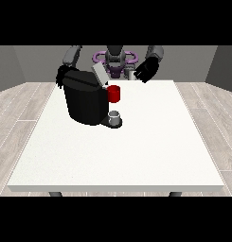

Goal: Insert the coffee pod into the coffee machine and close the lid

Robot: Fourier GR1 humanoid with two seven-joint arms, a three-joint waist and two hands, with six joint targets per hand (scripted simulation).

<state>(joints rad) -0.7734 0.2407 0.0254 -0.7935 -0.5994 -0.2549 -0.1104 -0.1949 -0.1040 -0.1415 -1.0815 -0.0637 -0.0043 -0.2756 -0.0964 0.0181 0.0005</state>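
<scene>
So the coffee pod (131, 74) is a small whitish thing sitting right at the fingers of the hand at the view's right (145, 72). Those dark fingers look curled round it, so it's being held up above the far edge of the white table (136, 156), not resting on anything.

Out from those fingers, toward the view's left and a bit lower, is the coffee machine (84, 101), a chunky black block. Its grey lid (99, 74) is tilted up and open, and the pod is near the lid but not touching it. A red part (114, 93) sticks out of the machine's front, and below that a small grey cup (115, 116) stands on the machine's base.

The hand at the view's left (61, 75) is tucked behind the machine's far top corner. It's mostly hidden, so I honestly can't tell what its fingers are doing.
</scene>
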